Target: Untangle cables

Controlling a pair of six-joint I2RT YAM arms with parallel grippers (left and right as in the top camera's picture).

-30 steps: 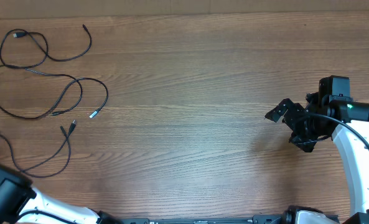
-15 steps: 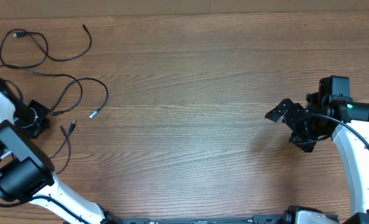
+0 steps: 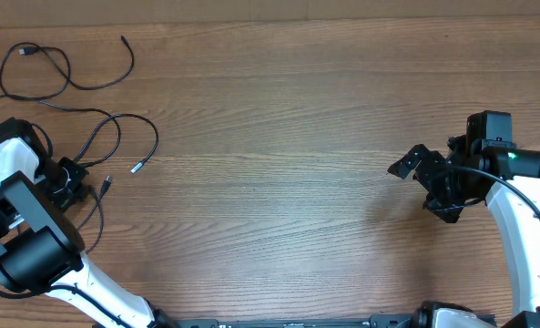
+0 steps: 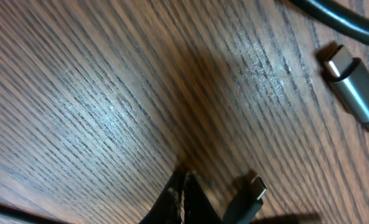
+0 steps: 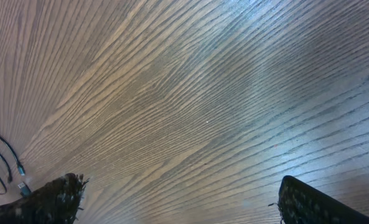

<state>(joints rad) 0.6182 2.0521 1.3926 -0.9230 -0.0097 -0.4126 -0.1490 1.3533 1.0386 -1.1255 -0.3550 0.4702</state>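
Three thin black cables lie spread at the table's far left: one at the top, a looped one ending in a silver tip, and a lower one partly hidden under my left arm. My left gripper is low over the wood beside that cable's plug. In the left wrist view its fingertips are pressed together with nothing visible between them; a dark plug lies just right of them and a grey plug farther off. My right gripper hangs open far right, empty.
Bare wood grain fills the middle of the table between the two arms. The right arm's white link and its own thick black wire run along the right edge. The cables show small and distant in the right wrist view.
My left arm swung in from the bottom-left corner to the cables and its jaws closed; over the last half second it slid slightly right. The right arm stayed still.
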